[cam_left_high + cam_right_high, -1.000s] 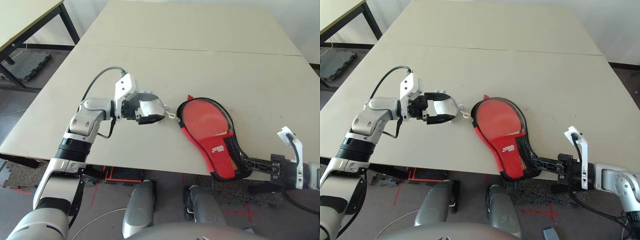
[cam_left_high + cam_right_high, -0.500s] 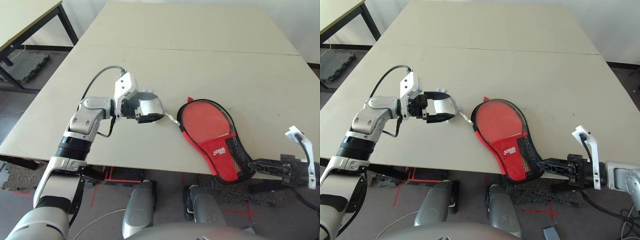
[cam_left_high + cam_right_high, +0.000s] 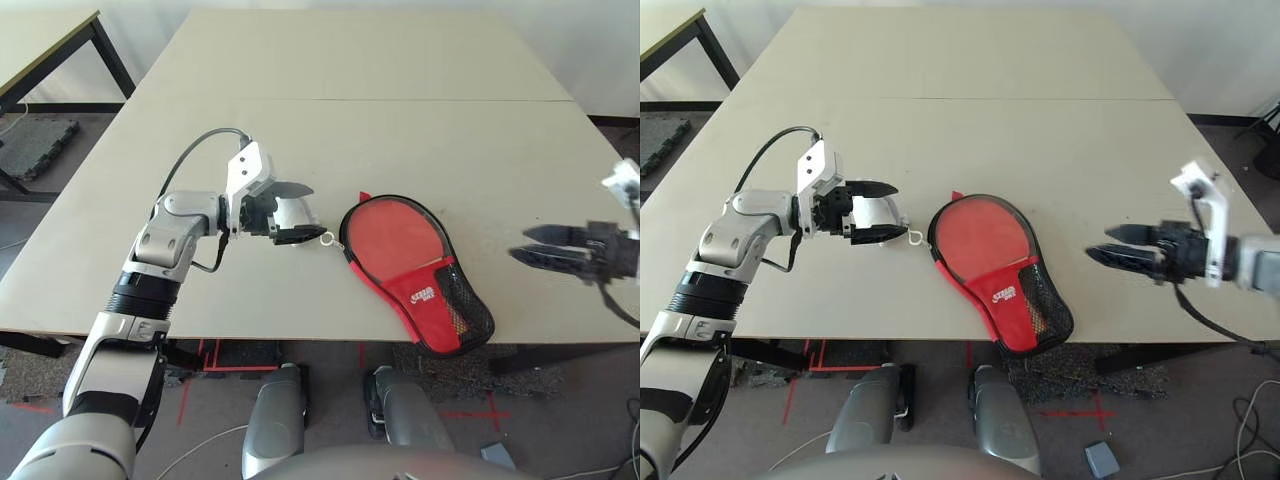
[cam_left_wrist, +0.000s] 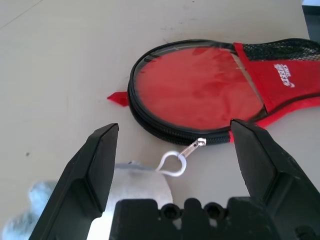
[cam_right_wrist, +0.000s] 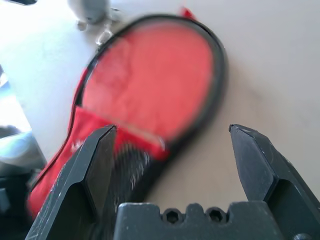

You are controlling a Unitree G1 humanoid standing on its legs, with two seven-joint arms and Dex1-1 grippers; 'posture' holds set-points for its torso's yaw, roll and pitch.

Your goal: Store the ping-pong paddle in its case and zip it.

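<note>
Case (image 3: 415,270) looks only partly zipped, both claws wide open and empty, so I'd just lift left claw (image 3: 296,213) and right claw (image 3: 1118,250) clear without snagging the pull loop (image 4: 171,163).

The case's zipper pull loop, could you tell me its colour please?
White; the zipper pull loop shows best in the left wrist view.

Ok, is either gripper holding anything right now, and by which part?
Nothing is held. The left gripper stands open just short of the case's zipper pull; the right gripper is open, off to the case's side.
</note>
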